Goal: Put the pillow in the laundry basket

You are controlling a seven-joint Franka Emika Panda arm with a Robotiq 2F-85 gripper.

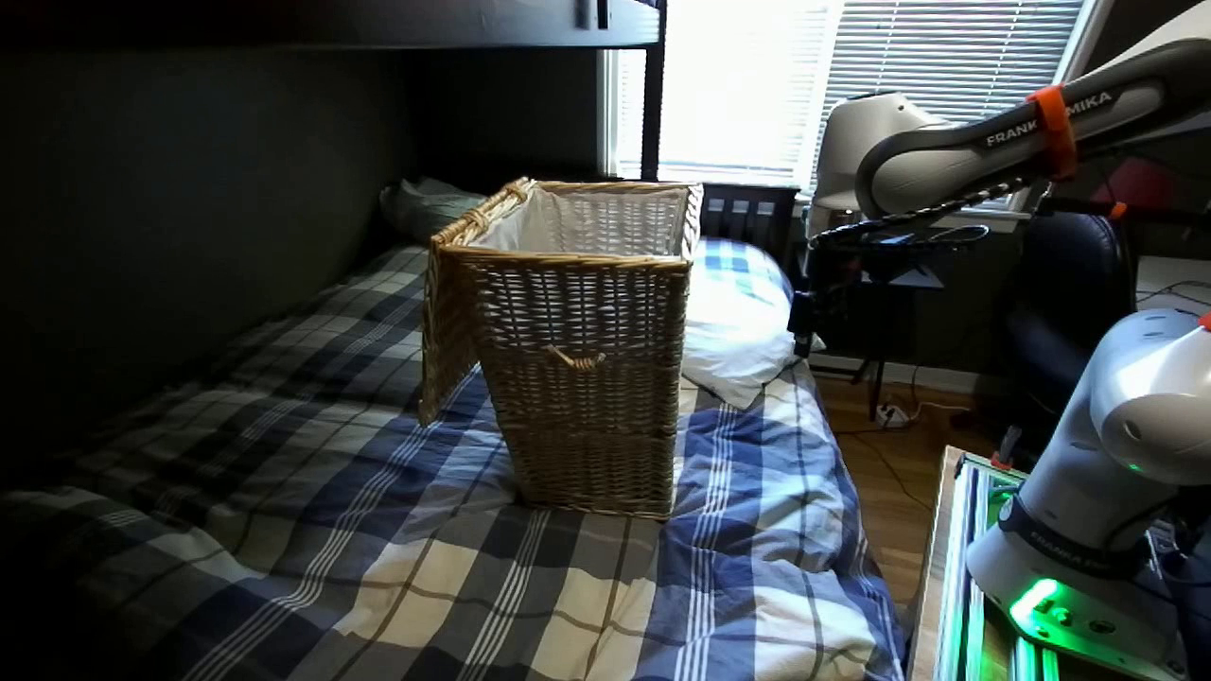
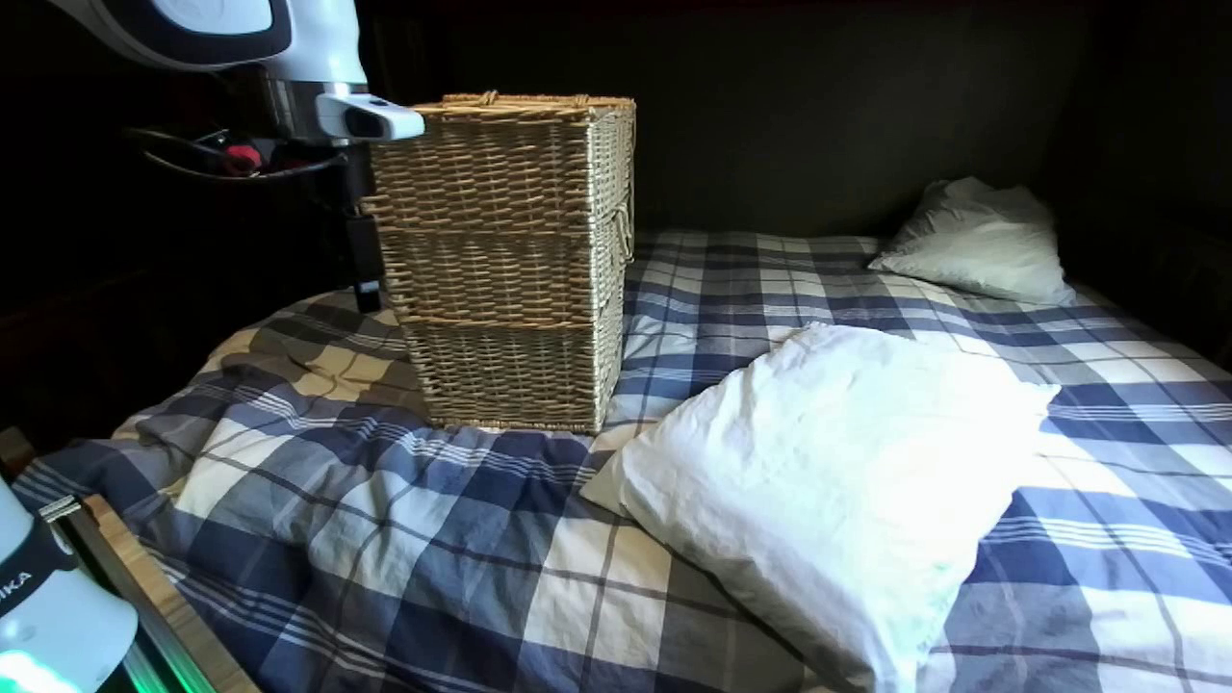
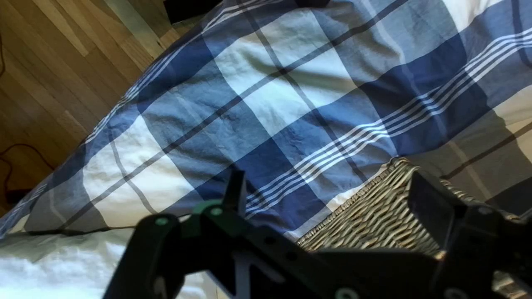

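Note:
The white pillow (image 2: 837, 481) lies flat and wrinkled on the bed; in an exterior view the laundry basket partly covers the pillow (image 1: 733, 331). Tan and woven, the laundry basket (image 1: 587, 397) stands upright on the bed, its top uncovered and its pale lining showing. My gripper (image 1: 803, 339) points down beside the basket, below rim height and over the bed's edge side. In the wrist view the gripper (image 3: 331, 193) is open, its fingers wide apart with nothing held; one finger (image 3: 430, 207) overlaps the basket's woven side (image 3: 374, 224), and contact cannot be told. Pillow cloth (image 3: 54, 265) shows at lower left.
The basket's lid (image 1: 449, 322) hangs down one side. A greyish pillow (image 2: 977, 241) rests at the dark wall. An upper bunk (image 1: 331, 24) spans overhead. Beyond the plaid bedcover's edge lies wooden floor (image 3: 62, 83), with a cable (image 3: 25, 145) on it.

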